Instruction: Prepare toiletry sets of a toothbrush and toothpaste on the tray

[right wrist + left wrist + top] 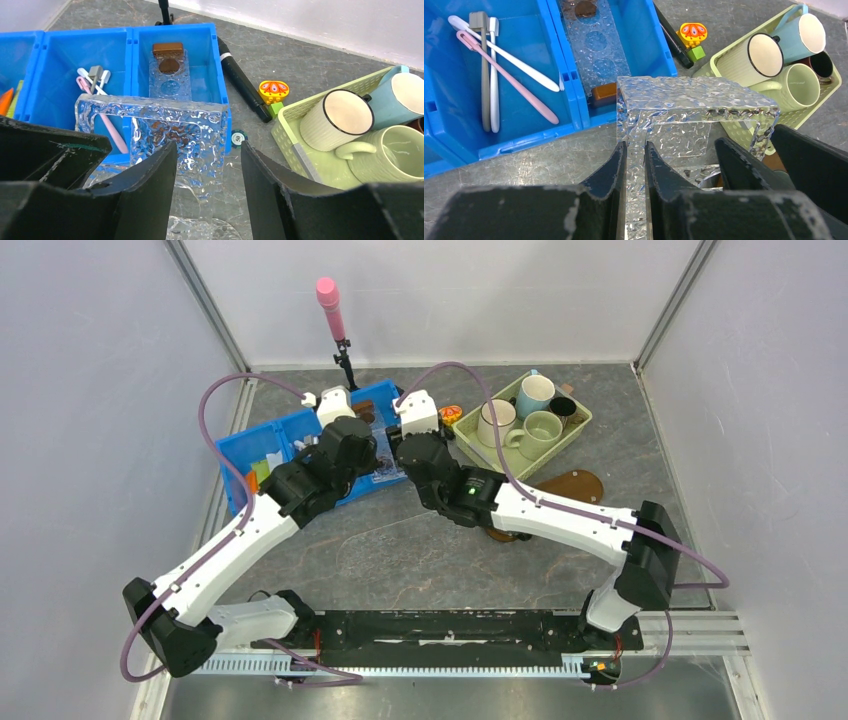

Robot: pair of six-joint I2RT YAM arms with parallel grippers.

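My left gripper (636, 147) is shut on the upright wall of a clear textured plastic holder (684, 100), held just in front of the blue bin (639, 35). My right gripper (207, 150) is open, its fingers on either side of the same clear holder (165, 120), with a gap on the right side. Pink and white toothbrushes (504, 75) lie in a bin compartment, also visible as toothbrushes (100, 100) in the right wrist view. Orange and green tubes (255, 472) show in the bin's left compartment. The dark-brown tray (575, 486) lies right of centre, partly under the right arm.
A pale green basket (580, 430) holds several mugs (345, 117). A black marker (240, 80), an orange-yellow toy (273, 91) and a poker chip (239, 137) lie between bin and basket. Another clear holder (170, 75) lies inside the bin. A pink-tipped stand (332, 310) rises behind.
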